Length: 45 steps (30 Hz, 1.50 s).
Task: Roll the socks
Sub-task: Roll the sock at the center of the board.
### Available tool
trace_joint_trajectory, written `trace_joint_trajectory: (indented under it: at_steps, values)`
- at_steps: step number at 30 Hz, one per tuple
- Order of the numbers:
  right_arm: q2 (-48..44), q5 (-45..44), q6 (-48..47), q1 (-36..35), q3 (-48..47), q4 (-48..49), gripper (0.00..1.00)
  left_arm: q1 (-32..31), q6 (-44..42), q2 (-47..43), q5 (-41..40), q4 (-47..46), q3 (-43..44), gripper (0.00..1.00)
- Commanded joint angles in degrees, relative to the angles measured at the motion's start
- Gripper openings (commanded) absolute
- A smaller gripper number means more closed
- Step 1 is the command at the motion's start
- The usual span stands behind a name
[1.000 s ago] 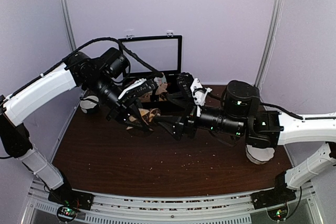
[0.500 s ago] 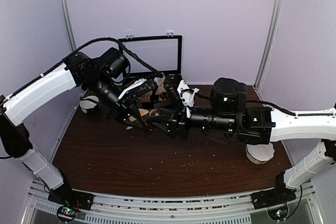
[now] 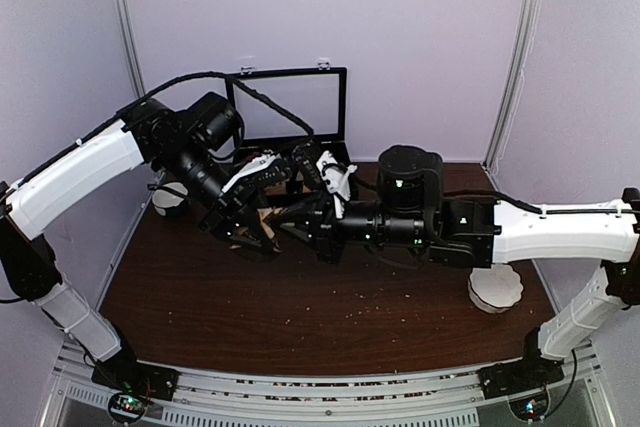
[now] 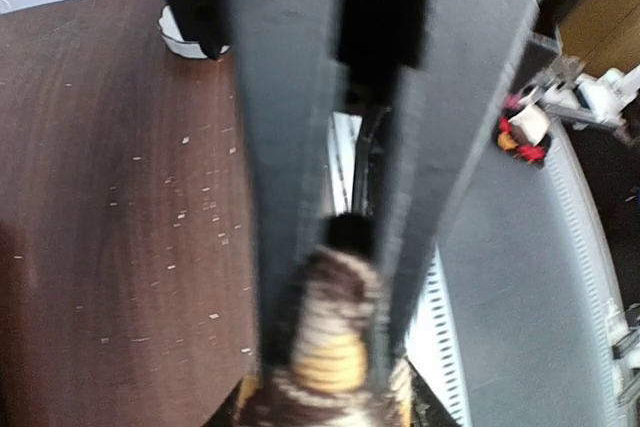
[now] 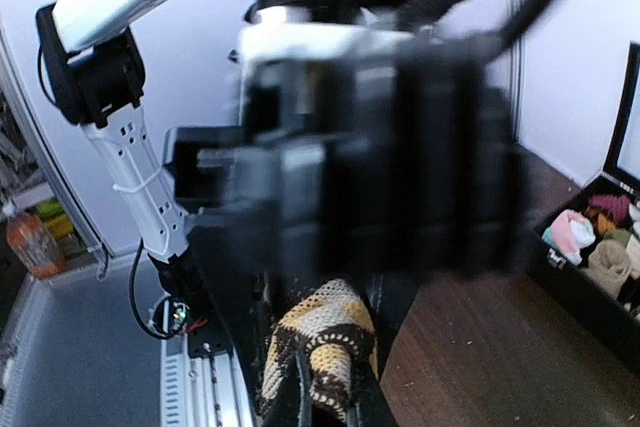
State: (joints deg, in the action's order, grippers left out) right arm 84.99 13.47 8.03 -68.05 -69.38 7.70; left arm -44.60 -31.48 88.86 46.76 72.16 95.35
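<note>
The socks (image 5: pixel 330 337) are sitting bunched up over the left middle of the worktop (image 3: pixel 300 317), right between the two grippers. The right gripper (image 5: pixel 335 407) is clenching tight on the brown and tan cloth. The left gripper (image 4: pixel 330 367) is standing a little way apart, and the socks are sitting between its fingers (image 4: pixel 285 197), touching both. It is hard to tell if it is squeezing them. Behind them, a black case (image 5: pixel 570 282) is standing open. Small sock rolls (image 5: pixel 572 230) are lying inside it, pink, tan and dark red. A white bowl (image 3: pixel 495 289) is lying on the worktop by the right arm.
</note>
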Motion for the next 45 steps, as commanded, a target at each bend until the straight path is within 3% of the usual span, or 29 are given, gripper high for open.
trace_joint_trajectory:
  at_steps: [1,5,11,21,24,27,28,32,35,42,45]
  values:
    - [0.09,-2.75,12.69,3.86,0.63,2.74,0.0,-0.66,-6.13,-3.26,-9.22,-2.82,0.35,0.41]
    - [-0.55,-1.18,19.94,6.06,2.4,5.4,0.0,-0.71,-10.37,-6.39,-17.79,-4.29,-2.27,0.42]
    - [0.36,-1.21,22.94,6.11,1.35,3.49,0.0,-1.14,-10.18,-8.79,-21.02,-8.16,-4.06,0.42]
    - [5.13,1.62,29.06,6.02,-3.31,0.16,0.0,-4.21,-8.49,-8.16,-31.14,-14.34,-6.42,0.3]
    - [5.54,2.27,30.96,6.08,-2.78,1.35,0.0,-4.33,-7.38,-8.08,-32.96,-15.88,-6.97,0.24]
    - [5.2,4.09,33.41,6.04,-0.84,6.14,0.0,-4.31,-5.77,-8.0,-34.93,-18.01,-7.79,0.07]
    - [5.07,4.82,33.8,6.05,-0.19,7.46,0.04,-4.27,-5.36,-7.98,-35.2,-18.32,-8.03,0.0]
    - [3.45,7.24,34.09,6.22,3.32,14.16,0.36,-3.75,-2.83,-8.07,-33.03,-18.84,-8.57,0.0]
    - [2.05,9.43,35.44,7.07,6.86,20.46,0.52,-0.74,-0.12,-7.96,-21.63,-16.88,-6.94,0.0]
    - [0.43,12.99,35.01,7.51,11.21,31.98,0.77,2.93,6.76,-6.25,-4.27,-15.04,-4.22,0.0]
    - [-0.9,10.68,32.38,7.25,12.2,32.39,0.74,3.97,9.03,-5.64,-0.09,-15.03,-3.46,0.0]
